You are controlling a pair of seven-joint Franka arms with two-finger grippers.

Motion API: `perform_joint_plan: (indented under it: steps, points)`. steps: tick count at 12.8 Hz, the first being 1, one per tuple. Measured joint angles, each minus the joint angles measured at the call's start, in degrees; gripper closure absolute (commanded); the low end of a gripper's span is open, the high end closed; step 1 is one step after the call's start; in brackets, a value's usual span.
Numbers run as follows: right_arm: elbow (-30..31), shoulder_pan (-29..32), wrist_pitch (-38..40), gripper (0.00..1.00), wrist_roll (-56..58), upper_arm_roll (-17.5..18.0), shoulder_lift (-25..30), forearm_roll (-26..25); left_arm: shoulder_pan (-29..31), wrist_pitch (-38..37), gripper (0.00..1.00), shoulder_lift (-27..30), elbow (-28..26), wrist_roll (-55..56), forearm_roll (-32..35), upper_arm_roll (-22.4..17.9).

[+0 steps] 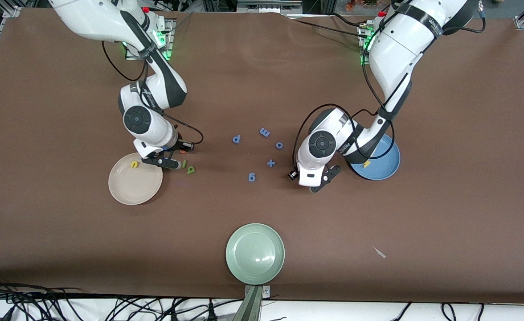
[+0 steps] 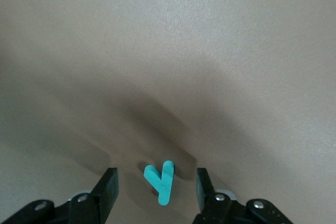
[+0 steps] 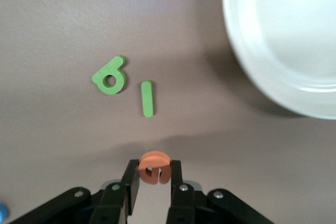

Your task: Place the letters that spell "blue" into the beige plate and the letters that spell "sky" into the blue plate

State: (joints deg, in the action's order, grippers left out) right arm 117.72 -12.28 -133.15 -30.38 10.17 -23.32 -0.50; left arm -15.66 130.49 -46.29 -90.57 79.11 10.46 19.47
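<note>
Right gripper [image 3: 154, 174] is clamping the orange e [image 3: 155, 167] just beside the beige plate [image 1: 128, 189], near green b [image 3: 110, 77] and l [image 3: 147, 98]. Left gripper [image 2: 157, 184] is straddling the teal y [image 2: 160, 180] on the bench [image 1: 378, 223], fingers apart, not touching it.

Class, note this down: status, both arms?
Right gripper shut on orange e. Left gripper fingers astride teal y, not gripping. Yellow u in beige plate.

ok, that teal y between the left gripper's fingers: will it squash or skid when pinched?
The teal y looks like thick matte foam, so probably light, slightly squashy. It lies flat on the tabletop with thin arms, so it may twist between the left gripper fingers. Rolling seems unlikely.
</note>
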Motion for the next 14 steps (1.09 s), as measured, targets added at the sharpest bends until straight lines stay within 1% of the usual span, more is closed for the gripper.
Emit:
perform_joint_plan:
  steps: [1, 3, 4, 5, 6, 7, 8, 9, 10, 11, 12, 14]
  points:
    - [-2.1, 0.1, 3.7, 0.82, 2.3, -0.7, 1.1, -0.7, 0.0, 0.1, 0.53, 0.0, -0.2, 0.0, 0.0, 0.0]
    - [-6.1, 0.7, 8.3, 0.82, 7.1, -2.3, 1.9, -2.6, 0.0, 1.2, 0.82, 0.0, -0.8, 0.0, 0.0, 0.0]
    - [-7.0, 1.1, 8.7, 0.81, 9.6, -2.9, 1.7, -3.0, 0.0, 2.0, 0.94, 0.0, -0.9, 0.0, 0.0, 0.0]
    - [-7.5, 1.3, 8.7, 0.81, 12.1, -3.8, 1.3, -3.8, 0.0, 2.4, 1.0, 0.1, -0.9, -0.1, 0.0, 0.0]
    - [-8.0, 1.6, 8.7, 0.77, 14.3, -4.6, 0.7, -4.9, 0.0, 2.4, 1.0, 0.1, -0.9, -0.1, 0.0, 0.0]
    - [-8.6, 1.8, 8.7, 0.76, 16.5, -5.5, -0.1, -5.4, 0.1, 2.4, 1.0, 0.1, -0.9, -0.1, 0.0, 0.0]
    - [-9.2, 2.3, 8.5, 0.72, 18.3, -6.3, -0.9, -5.6, 0.3, 2.2, 1.0, 0.2, -0.9, -0.1, 0.0, 0.0]
    - [-10.0, 2.7, 8.3, 0.62, 19.4, -6.7, -1.8, -5.7, 0.7, 1.6, 1.0, 0.5, -0.9, -0.4, 0.0, -0.1]
    - [-10.7, 3.0, 8.1, 0.45, 19.9, -6.8, -2.7, -5.7, 1.5, -0.4, 1.0, 1.3, -0.7, -1.8, 0.0, -0.2]
    - [-11.5, 3.1, 7.8, 0.4, 19.9, -6.8, -3.5, -5.7, 2.5, -3.4, 1.0, 2.5, -0.5, -4.2, 0.0, -0.2]
    - [-12.2, 3.1, 7.5, 0.37, 19.8, -6.8, -4.3, -5.7, 3.8, -6.8, 1.0, 4.2, -0.4, -7.1, 0.0, -0.3]
    - [-13.0, 2.8, 6.9, 0.36, 18.4, -6.6, -5.6, -5.7, 7.3, -13.9, 0.96, 7.4, -0.4, -14.9, 0.0, -0.4]
